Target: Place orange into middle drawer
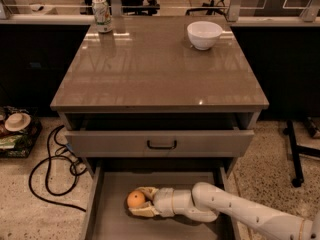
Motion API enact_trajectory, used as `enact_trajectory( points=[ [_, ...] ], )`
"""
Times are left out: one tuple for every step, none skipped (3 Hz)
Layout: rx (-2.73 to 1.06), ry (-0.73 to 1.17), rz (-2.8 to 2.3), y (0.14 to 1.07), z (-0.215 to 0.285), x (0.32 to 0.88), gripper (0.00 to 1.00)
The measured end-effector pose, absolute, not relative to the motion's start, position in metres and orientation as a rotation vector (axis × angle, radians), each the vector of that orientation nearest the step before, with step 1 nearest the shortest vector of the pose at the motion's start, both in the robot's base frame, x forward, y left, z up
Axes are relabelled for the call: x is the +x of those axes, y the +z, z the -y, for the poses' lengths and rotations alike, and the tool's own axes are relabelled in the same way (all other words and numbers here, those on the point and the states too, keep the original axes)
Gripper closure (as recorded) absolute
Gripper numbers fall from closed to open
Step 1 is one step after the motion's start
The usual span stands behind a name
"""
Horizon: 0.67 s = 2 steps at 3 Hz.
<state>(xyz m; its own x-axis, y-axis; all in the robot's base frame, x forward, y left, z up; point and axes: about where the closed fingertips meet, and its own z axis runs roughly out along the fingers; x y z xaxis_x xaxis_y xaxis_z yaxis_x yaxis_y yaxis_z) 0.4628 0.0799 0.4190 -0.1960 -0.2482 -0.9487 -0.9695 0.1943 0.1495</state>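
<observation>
The orange [135, 199] sits between the two tan fingers of my gripper [138, 202], low over the floor of the middle drawer [110, 221]. That drawer is the wide grey tray pulled out at the bottom of the cabinet. My white arm [235, 215] reaches in from the lower right. The fingers close around the orange from above and below. I cannot tell whether the orange touches the drawer floor.
Above it, a drawer with a grey front and black bar handle [161, 144] is partly open. A white bowl [204, 34] and a soda can [102, 14] stand on the cabinet top. A black cable [47, 169] lies on the floor at left.
</observation>
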Motion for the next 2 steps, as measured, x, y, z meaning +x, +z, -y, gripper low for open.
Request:
enact_trajectory(
  points=[
    [-1.162,1.070,-1.580,0.398,-0.098,0.481,1.00],
    [-1.154,1.079,-1.556,0.384,-0.113,0.493,1.00]
  ],
)
